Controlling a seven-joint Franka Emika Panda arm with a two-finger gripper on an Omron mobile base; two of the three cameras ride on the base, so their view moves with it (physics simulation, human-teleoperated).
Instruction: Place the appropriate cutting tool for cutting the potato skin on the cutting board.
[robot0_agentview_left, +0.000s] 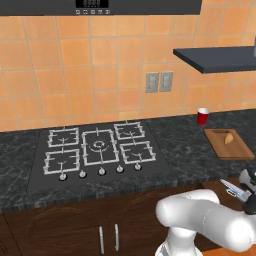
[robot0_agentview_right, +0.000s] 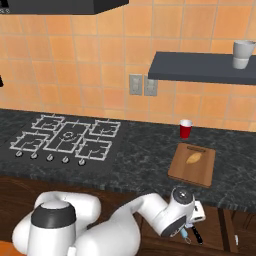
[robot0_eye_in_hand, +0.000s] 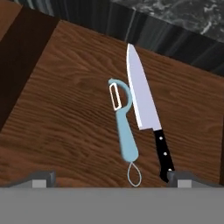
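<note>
Below the spread end effector (robot0_eye_in_hand: 109, 177): one peeler (robot0_eye_in_hand: 124, 127), one knife (robot0_eye_in_hand: 146, 111)

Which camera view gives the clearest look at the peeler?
The hand view: the peeler lies whole on the wooden surface, beside the knife. In the right base view it is a small blue bit below the hand; in the left base view it is a small pale-blue bit by the hand, at the right edge.

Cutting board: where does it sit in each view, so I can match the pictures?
Left base view: the cutting board lies on the counter at the right edge, with the potato on it.
Right base view: right of centre, on the counter.
Hand view: looks at the peeler and knife on other wood.
Shared landmark: the red cup just behind the board.
</note>
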